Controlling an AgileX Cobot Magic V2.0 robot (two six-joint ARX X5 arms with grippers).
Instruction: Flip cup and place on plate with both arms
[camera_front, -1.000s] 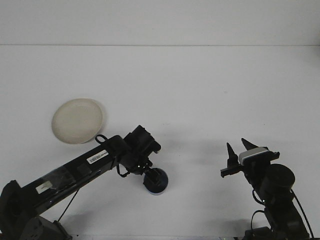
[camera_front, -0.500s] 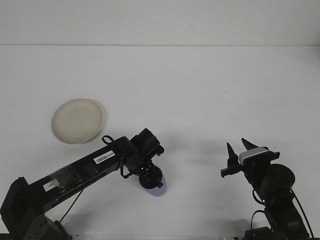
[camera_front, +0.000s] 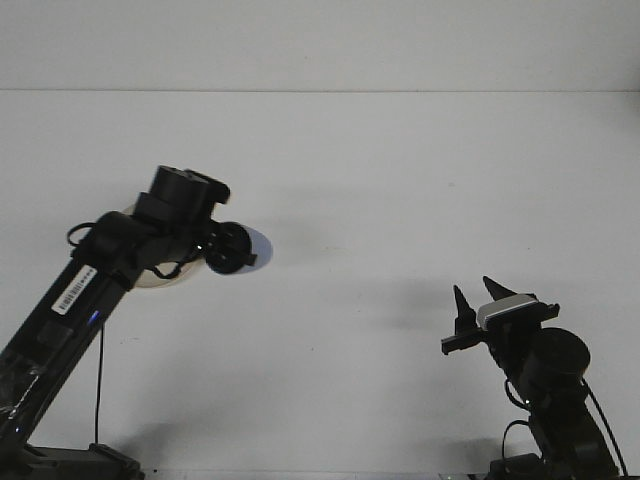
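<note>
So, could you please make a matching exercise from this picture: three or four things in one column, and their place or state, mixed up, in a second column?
Column one:
1. cup
2. plate
3. left gripper
4. right gripper

Column two:
A. mostly hidden behind the left arm
B. jaws apart, holding nothing, lower right
C. held slightly tilted in the air
D. shut on the cup, near the plate

Pairs: 1-C, 2-A, 3-D, 4-B
</note>
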